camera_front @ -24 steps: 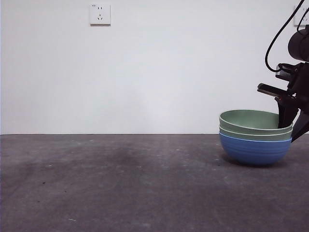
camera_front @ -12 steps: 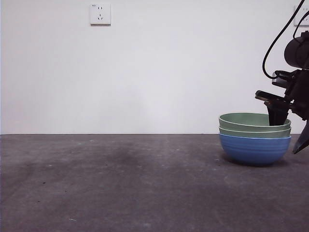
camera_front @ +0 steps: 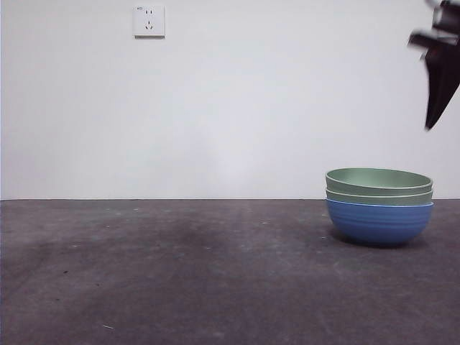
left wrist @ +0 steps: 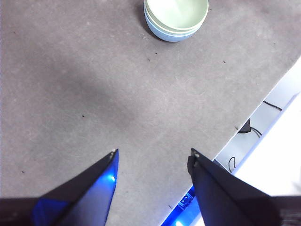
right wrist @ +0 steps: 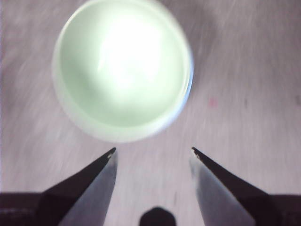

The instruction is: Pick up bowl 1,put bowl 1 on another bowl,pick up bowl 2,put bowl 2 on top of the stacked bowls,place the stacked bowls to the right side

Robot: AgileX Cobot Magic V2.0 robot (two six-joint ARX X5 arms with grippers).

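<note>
The stacked bowls point(camera_front: 379, 205) rest on the dark table at the right: the blue ridged bowl point(camera_front: 379, 223) at the bottom with two pale green bowls point(camera_front: 379, 184) nested in it. From the left wrist they show far off as the stacked bowls point(left wrist: 176, 18); from the right wrist the top green bowl point(right wrist: 123, 68) lies below, blurred. My right gripper point(right wrist: 153, 153) hangs open and empty above the stack, seen as a dark tip point(camera_front: 438, 72) at the top right corner. The left gripper point(left wrist: 153, 153) is open and empty, high over the table.
A white wall with a power socket point(camera_front: 149, 21) stands behind the table. The left wrist view shows the table's edge point(left wrist: 263, 101) with cables beyond it.
The right gripper has let go of the stack's rim and risen from beside the bowls to the top right corner. The bowls, first slightly tilted, now sit level on the table.
</note>
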